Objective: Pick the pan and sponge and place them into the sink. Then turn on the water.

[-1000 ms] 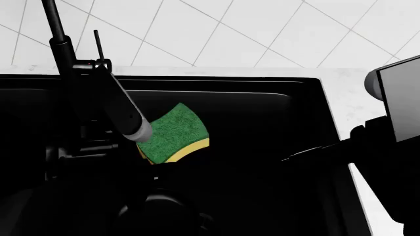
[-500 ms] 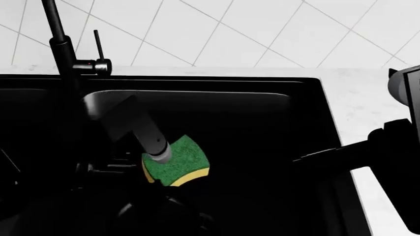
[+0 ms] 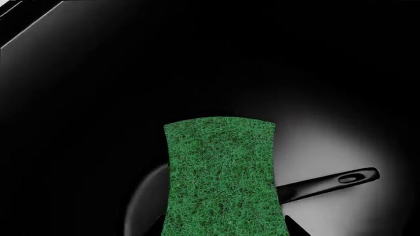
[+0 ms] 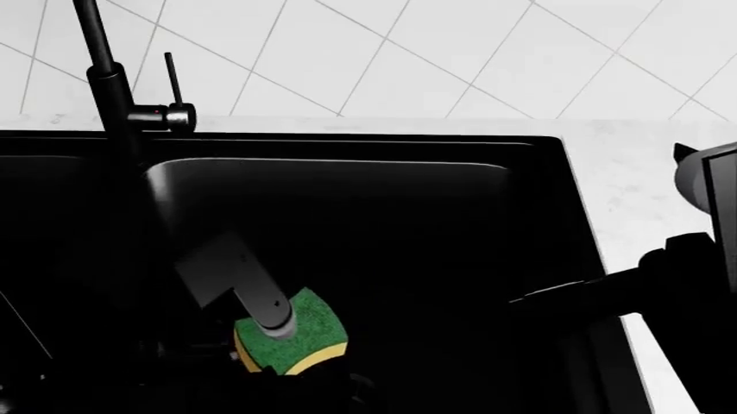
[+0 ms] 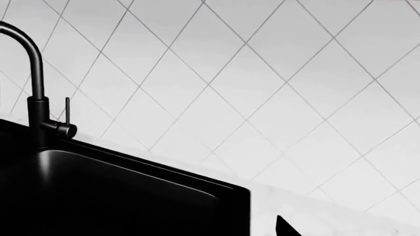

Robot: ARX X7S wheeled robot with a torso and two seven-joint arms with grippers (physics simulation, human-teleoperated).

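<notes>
My left gripper (image 3: 225, 230) is shut on the sponge (image 3: 222, 174), green scouring side facing the wrist camera. In the head view the sponge (image 4: 302, 338) hangs low in the right basin of the black sink (image 4: 381, 185), green on top with a yellow edge. Directly below it lies the black pan, its long handle (image 3: 328, 182) sticking out past the sponge and its rounded rim (image 3: 135, 204) just showing. My right gripper (image 5: 284, 227) shows only one dark fingertip, over the counter beside the sink. No water shows at the faucet (image 4: 106, 78).
The faucet lever (image 4: 171, 73) stands upright behind the basin divider. A white speckled counter (image 4: 627, 181) runs behind and to the right of the sink, with a white tiled wall (image 4: 403, 52) behind it. My right arm (image 4: 679, 267) hangs over the sink's right rim.
My left arm has carried the sponge down and toward the near side of the basin. The right arm has drifted slightly to the right.
</notes>
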